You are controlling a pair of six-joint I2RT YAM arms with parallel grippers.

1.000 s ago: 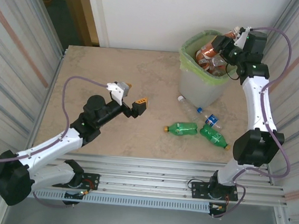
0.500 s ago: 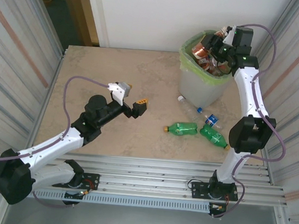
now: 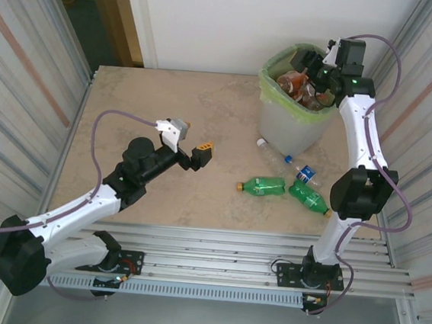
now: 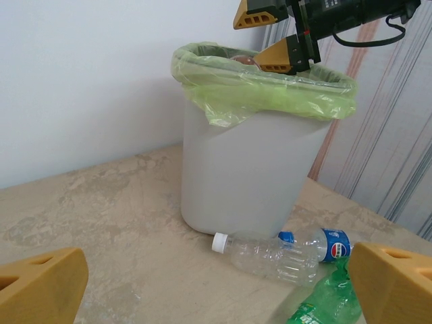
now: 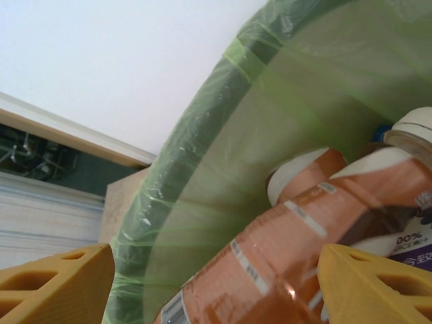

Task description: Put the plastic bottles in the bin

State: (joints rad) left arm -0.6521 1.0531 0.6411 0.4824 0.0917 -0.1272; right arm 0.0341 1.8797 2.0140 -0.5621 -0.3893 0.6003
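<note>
Right gripper [image 3: 309, 64]: over the mouth of the bin [image 3: 281, 126]; fingers spread apart, gripping nothing; brown-tinted bottle [image 5: 283, 256] lying loose just below, inside the green liner
Right arm: reared up tall from its base; wrist tipped down into the opening
Left gripper [image 3: 195, 138]: jaws wide, empty; well above mid-table, aimed at the bin's foot
Left arm: folded low, forearm reaching forward and right
Left on the table: clear bottle [image 4: 266, 255], white cap, at the bin's base; blue-labelled stretch beside it possibly a second bottle, hard to tell; left green bottle [image 3: 265, 186] and right green bottle [image 3: 310, 198] just nearer the bases
Key relation: left green bottle off to the right of the left fingers; long axis running left-right, cap end toward them; left gripper probably nearer
</note>
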